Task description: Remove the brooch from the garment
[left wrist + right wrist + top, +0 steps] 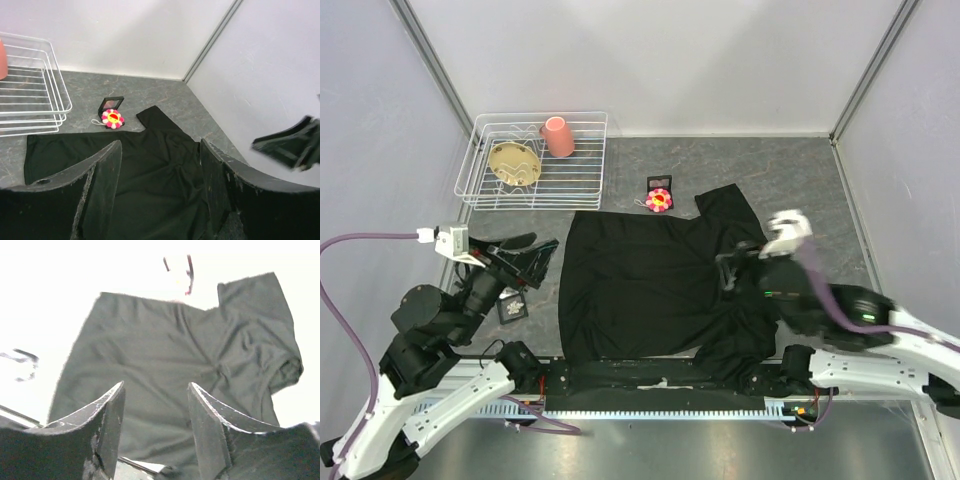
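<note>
The garment (650,290), a black short-sleeved shirt, lies spread flat on the grey table, with creases toward its right sleeve (165,165). The brooch (659,199), a pink, red and yellow flower, lies on the table just past the shirt's far edge (112,118); it looks free of the cloth. My left gripper (542,255) hovers at the shirt's left side, open and holding nothing (160,146). My right gripper (732,266) hangs above the shirt's right part, open and holding nothing (156,387). The right wrist view is washed out beyond the shirt (175,360).
A small black case (659,182) sits right behind the brooch. A white wire rack (480,185) at the back left holds a tan dish (515,162) and a pink cup (558,136). A small black-and-white item (510,308) lies by the left arm. Walls close the sides.
</note>
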Robot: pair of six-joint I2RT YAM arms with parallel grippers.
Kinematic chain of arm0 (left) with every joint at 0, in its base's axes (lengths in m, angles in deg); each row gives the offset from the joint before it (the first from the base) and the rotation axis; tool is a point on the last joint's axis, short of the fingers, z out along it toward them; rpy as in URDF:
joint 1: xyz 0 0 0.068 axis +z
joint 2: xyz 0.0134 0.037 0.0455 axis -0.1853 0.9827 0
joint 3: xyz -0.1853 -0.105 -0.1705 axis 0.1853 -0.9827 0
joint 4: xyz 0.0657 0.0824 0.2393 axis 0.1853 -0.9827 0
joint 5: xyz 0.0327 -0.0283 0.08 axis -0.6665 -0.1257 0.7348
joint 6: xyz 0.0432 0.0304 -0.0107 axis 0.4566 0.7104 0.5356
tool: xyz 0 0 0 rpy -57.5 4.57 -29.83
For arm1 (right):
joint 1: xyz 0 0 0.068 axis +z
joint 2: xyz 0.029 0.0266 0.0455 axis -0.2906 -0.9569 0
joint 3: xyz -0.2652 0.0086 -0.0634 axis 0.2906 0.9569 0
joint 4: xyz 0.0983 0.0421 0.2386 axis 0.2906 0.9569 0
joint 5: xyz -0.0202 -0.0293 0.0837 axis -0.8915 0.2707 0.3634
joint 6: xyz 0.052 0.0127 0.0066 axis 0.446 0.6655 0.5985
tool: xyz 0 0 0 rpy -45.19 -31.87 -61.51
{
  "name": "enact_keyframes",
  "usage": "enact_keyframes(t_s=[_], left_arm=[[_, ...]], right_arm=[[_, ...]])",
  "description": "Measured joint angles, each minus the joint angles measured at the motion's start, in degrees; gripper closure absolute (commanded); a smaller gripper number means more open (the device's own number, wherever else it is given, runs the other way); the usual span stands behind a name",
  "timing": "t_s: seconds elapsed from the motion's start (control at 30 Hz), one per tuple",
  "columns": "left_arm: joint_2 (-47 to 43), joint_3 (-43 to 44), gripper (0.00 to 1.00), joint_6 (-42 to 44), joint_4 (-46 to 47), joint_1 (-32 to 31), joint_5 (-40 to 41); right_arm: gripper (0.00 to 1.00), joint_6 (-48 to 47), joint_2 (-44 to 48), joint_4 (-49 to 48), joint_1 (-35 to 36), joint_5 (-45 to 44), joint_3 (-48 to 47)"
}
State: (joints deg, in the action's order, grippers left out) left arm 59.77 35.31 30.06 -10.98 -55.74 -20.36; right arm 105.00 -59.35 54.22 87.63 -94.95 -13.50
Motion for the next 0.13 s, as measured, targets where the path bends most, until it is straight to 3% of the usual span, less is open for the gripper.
enact_keyframes(t_s=[0.1, 0.13], left_arm=[[1.18, 2.1, 0.29, 0.02, 0.11, 0.0, -1.16], [1.51, 2.6, 0.28, 0.02, 0.37, 0.0, -1.64]], right_arm=[[0.22, -1.33, 7.76, 1.03, 0.0, -1.66, -5.68], [0.09, -2.25, 9.97, 1.01, 0.0, -2.25, -7.21]])
